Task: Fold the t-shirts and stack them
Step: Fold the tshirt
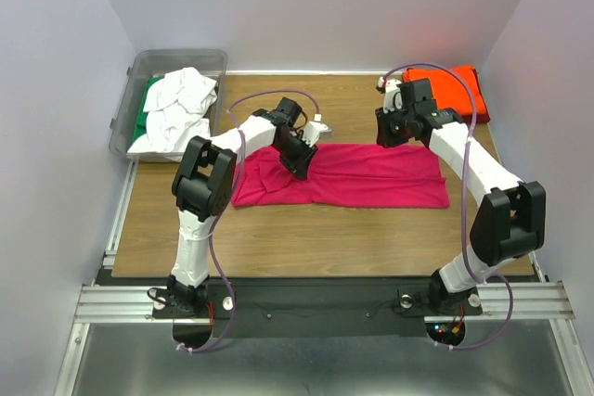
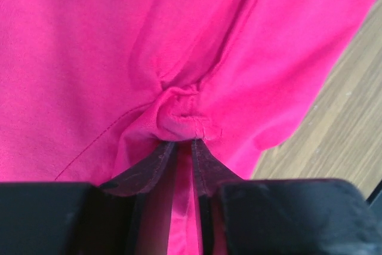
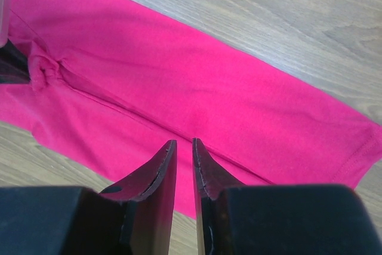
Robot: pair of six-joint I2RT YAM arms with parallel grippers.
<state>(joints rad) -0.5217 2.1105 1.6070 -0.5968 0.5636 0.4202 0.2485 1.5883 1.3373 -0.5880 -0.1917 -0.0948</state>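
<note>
A magenta-pink t-shirt [image 1: 371, 178] lies spread across the middle of the wooden table, rumpled at its left end. My left gripper [image 1: 299, 166] is down on that left part and shut on a bunched fold of the pink cloth [image 2: 179, 108], which puckers at the fingertips [image 2: 184, 140]. My right gripper [image 1: 390, 132] hovers over the shirt's far edge near the middle. Its fingers [image 3: 184, 141] stand a narrow gap apart with nothing between them, and the pink t-shirt [image 3: 209, 76] lies below. An orange-red t-shirt [image 1: 455, 90] lies folded at the far right corner.
A clear grey bin [image 1: 176, 60] at the far left holds crumpled white t-shirts [image 1: 181, 104] and a green one [image 1: 148, 108]. Bare wood [image 1: 325, 229] runs between the pink shirt and the arm bases. White walls close in the table on three sides.
</note>
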